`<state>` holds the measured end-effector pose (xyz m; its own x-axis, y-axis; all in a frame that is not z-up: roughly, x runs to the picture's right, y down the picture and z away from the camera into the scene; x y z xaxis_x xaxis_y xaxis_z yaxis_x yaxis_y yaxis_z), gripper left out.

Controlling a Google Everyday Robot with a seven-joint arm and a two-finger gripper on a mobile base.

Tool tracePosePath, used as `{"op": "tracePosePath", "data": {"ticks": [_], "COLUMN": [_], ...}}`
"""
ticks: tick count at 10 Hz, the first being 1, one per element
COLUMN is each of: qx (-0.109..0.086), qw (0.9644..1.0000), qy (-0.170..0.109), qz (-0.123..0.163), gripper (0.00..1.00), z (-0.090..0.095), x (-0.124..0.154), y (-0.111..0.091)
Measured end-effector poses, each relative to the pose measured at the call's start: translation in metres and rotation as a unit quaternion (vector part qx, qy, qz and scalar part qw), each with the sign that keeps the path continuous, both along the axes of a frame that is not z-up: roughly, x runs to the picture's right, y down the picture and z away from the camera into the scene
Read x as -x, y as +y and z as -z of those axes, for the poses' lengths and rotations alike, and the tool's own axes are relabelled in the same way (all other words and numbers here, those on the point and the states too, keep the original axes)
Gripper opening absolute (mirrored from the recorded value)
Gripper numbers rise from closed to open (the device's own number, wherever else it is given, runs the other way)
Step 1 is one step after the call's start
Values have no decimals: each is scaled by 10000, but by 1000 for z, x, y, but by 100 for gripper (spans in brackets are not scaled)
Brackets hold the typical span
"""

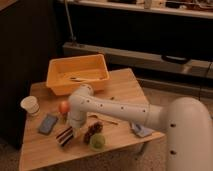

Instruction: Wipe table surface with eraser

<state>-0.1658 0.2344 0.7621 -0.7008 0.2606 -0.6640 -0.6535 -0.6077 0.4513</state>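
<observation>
My jaws are low over the worktop (40,155); can't tell if they're clenched or released. The blue-grey pad, probably the eraser (47,123), lies flat just beside them on the paper cup (30,105) side. It's seemingly not touching, with its long axis slanting past them.

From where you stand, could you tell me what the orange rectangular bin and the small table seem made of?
The orange rectangular bin looks like moulded plastic: uniform colour, smooth walls, rounded rim. The small table looks like light wood, probably matte: pale tan, faint plank lines. The gripper sits low over its near edge, beside the blue-grey eraser.
</observation>
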Motion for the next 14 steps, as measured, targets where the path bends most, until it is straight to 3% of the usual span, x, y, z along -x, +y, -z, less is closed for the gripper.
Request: {"op": "tracePosePath", "data": {"ticks": [2, 5, 8, 10, 12, 14], "qx": [19, -8, 27, -8, -124, -278], "qw": [10000, 9989, 9956, 9945, 9940, 9947], "qy": [-40, -306, -467, -514, -583, -625], "qz": [9, 344, 813, 915, 917, 770], "gripper": [0, 0, 0, 0, 0, 0], "z": [16, 36, 33, 22, 5, 0], "x": [0, 35, 79, 96, 112, 110], "y": [24, 49, 56, 51, 29, 1]}}
